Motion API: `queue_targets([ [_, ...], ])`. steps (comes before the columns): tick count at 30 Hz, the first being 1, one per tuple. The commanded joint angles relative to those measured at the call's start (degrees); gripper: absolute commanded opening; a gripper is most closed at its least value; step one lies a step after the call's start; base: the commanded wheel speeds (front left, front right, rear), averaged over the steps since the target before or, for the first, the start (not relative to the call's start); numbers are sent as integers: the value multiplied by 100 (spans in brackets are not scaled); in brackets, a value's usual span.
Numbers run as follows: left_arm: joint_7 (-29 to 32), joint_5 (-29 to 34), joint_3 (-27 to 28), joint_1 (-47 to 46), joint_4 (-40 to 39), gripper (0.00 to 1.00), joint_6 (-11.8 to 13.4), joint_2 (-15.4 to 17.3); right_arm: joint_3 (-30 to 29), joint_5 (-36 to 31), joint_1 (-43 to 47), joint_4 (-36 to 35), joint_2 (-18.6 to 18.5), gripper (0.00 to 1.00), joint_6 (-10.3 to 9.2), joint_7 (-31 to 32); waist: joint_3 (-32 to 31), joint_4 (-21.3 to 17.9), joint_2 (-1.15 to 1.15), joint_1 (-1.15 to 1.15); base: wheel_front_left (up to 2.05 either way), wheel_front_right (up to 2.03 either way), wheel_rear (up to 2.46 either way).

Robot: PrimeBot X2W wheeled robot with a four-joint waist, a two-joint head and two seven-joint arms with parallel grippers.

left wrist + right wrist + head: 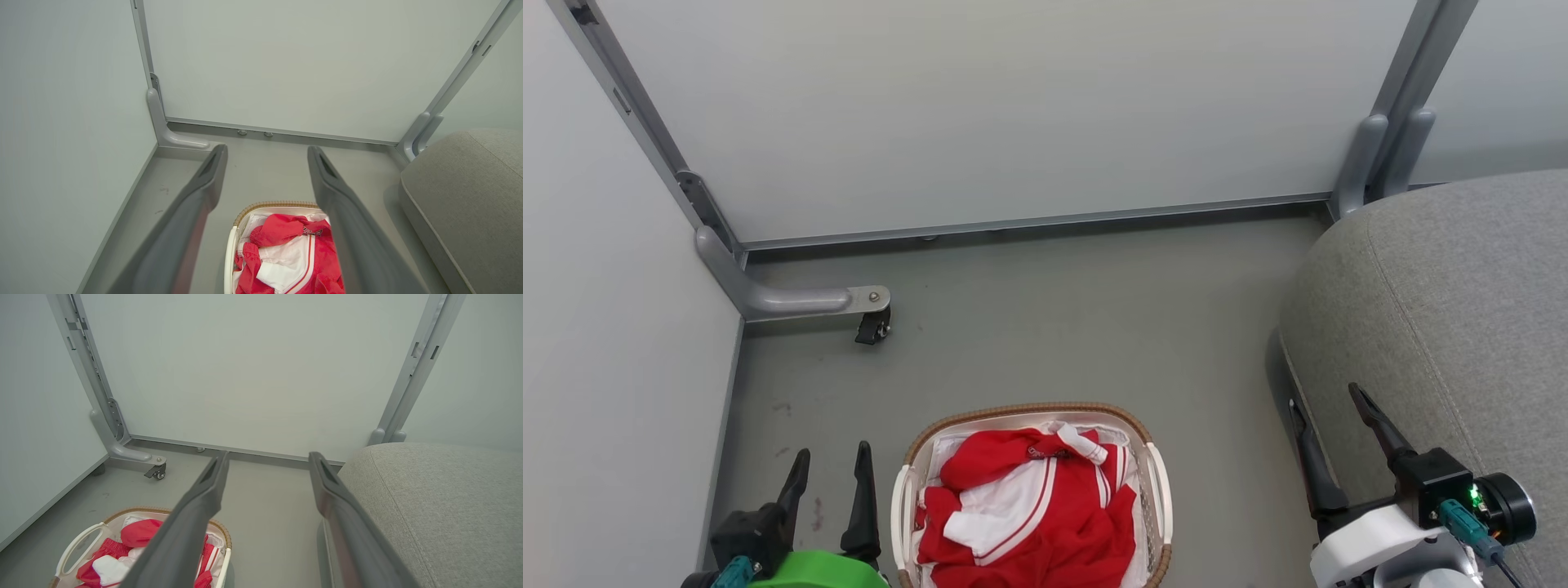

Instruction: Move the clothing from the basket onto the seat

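1 oval woven-rimmed basket (pixel 1029 407), crumpled red clothing (pixel 1045 523), rounded grey fabric seat (pixel 1445 310)

Clothing heaped in the basket, seat alongside

Red-and-white clothing (pixel 1029 510) is seen crumpled inside the white, brown-rimmed basket (pixel 903 510) on the floor; the grey seat (pixel 1454 327) lies near, bare.

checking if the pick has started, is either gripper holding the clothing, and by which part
Nothing is held: the left gripper and right gripper are open and empty, and the clothing lies in the basket.

Grey floor (pixel 1045 310), pale partition panels (pixel 1013 106)
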Motion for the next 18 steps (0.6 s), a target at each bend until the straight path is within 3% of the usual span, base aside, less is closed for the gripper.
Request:
queue_targets([
  [1,-6,11,4,21,9,100,-12,38,-1,9,50,-6,-32,100,0,-28,3,0,0,0,0,0,0],
  [18,-6,91,-66,-101,35,100,-44,37,-5,-19,-59,-64,-32,100,0,-28,168,-32,0,0,0,0,0],
])
